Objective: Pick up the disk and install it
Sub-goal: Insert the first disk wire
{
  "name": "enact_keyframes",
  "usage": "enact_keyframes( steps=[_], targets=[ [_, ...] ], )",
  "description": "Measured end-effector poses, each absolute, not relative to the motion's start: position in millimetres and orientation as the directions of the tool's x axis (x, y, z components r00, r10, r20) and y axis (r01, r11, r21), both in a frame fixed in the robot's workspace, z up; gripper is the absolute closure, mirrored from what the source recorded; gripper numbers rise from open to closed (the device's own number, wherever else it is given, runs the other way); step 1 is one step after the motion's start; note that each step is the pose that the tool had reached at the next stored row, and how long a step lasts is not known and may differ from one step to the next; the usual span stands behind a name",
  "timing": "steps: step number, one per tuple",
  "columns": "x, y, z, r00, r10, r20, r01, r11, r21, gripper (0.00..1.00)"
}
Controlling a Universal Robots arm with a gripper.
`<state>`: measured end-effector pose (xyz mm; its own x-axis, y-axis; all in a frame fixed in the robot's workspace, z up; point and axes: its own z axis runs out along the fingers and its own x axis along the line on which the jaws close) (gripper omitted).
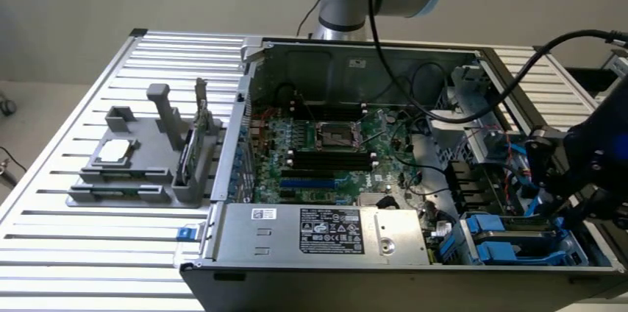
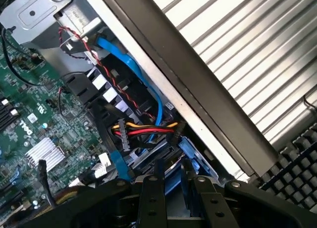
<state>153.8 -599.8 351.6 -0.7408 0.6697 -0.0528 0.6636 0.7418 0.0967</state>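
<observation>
My gripper (image 1: pixel 572 188) hangs over the drive bay corner of the open computer case (image 1: pixel 235 143), at the exterior view's right. In the wrist view the two dark fingers (image 2: pixel 151 193) of my gripper (image 2: pixel 172 169) stand close together, with a strip of blue plastic between them. That strip is the blue carrier of the disk (image 2: pixel 173 183), and the gripper is part open above it. Most of the disk is hidden behind the fingers. It sits low among the bay's cables, just inside the case wall.
Blue carriers (image 1: pixel 512 247) lie in the bay near the silver power-supply box (image 1: pixel 329 232). Blue, red and yellow cables (image 2: pixel 143 131) cross the bay. The motherboard (image 1: pixel 324 154) is in the case's middle. A grey fixture (image 1: pixel 137 165) stands on the slatted table (image 1: pixel 59 253); a keyboard (image 2: pixel 297 161) lies outside.
</observation>
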Motion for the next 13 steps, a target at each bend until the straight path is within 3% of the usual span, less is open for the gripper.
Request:
enact_keyframes(
  steps=[13],
  targets=[
    [154.4, -599.7, 351.6, -0.706, 0.708, -0.011, 0.7, 0.701, 0.139, 0.72]
  ],
)
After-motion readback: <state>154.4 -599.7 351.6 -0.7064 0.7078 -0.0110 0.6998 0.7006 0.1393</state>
